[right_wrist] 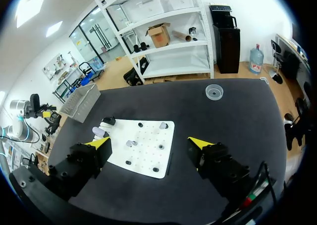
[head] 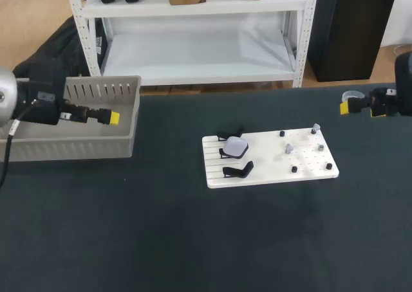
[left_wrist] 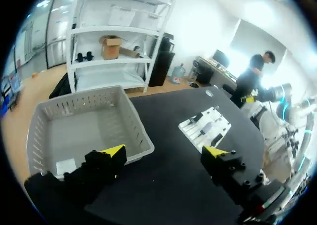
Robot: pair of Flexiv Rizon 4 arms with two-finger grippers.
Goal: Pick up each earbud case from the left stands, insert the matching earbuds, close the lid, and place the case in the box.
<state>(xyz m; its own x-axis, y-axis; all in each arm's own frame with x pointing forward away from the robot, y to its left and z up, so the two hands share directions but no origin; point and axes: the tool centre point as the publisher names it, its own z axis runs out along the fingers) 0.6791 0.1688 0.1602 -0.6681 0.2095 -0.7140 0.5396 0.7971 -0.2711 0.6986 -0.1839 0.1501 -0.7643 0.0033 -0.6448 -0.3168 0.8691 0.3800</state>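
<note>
So the job was barely moving at this point, as far as I could judge. One pale earbud case point(head: 235, 146) sat on the middle of the three black stands point(head: 237, 170) at the left end of the white board point(head: 309, 170), lid down from what I could see. The stands either side of it looked bare. A few small earbuds point(head: 290, 148) were sitting on the pegs over on the board's right half, so nothing had been inserted into that case yet. The left gripper point(left_wrist: 164, 155) hung over the near rim of the grey box point(head: 71, 152), fingers spread wide and holding nothing. The right gripper point(right_wrist: 149, 144) was well off to the board's right, also spread and empty, near a little clear cup point(right_wrist: 214, 91). There was a flat pale patch point(left_wrist: 66, 165) on the box floor, but I honestly couldn't tell if that was a finished case or just a slip of paper. So at least one full pick, fill, close and drop was left. As for writing: nothing legible on the case, board or box.
</note>
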